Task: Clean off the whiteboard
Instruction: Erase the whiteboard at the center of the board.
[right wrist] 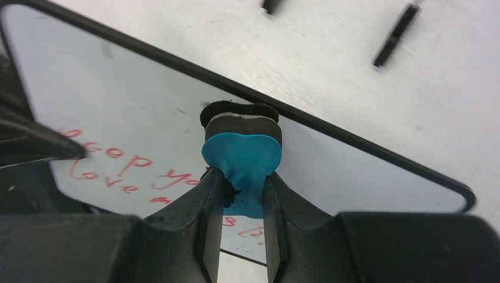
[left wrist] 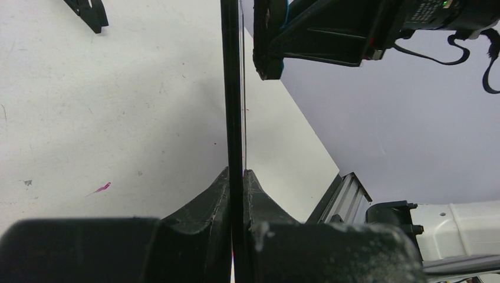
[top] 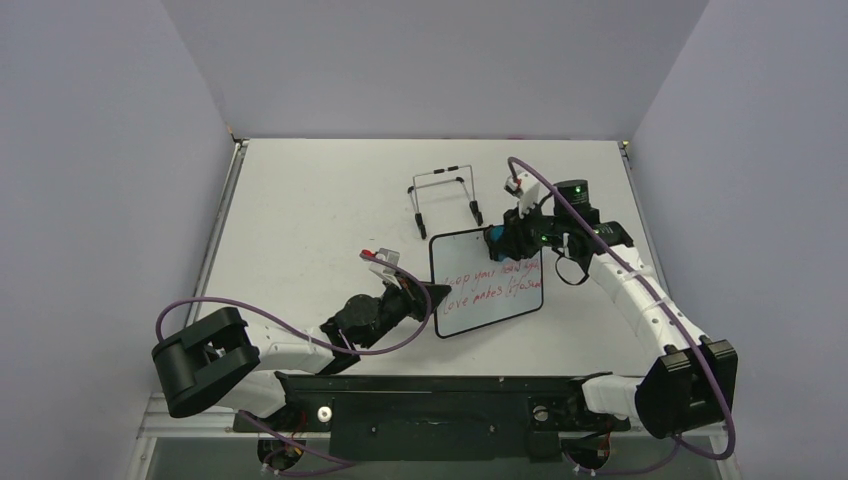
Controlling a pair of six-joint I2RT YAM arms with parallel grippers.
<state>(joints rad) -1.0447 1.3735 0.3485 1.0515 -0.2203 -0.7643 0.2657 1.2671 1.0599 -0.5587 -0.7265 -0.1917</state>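
The whiteboard (top: 487,282), white with a thin black frame and red handwriting across its middle, is held above the table. My left gripper (top: 432,293) is shut on its left edge; in the left wrist view the board shows edge-on (left wrist: 232,88) between my fingers. My right gripper (top: 503,238) is shut on the small blue eraser (right wrist: 242,156), whose dark felt pad (right wrist: 239,118) presses on the board (right wrist: 135,100) near its upper right edge. Red writing (right wrist: 112,159) lies on the near side of the eraser.
The silver wire stand (top: 443,196) stands on the table behind the board; its feet show in the right wrist view (right wrist: 398,32). Grey walls close in the table on three sides. The table's rail edge (left wrist: 345,197) shows at the right.
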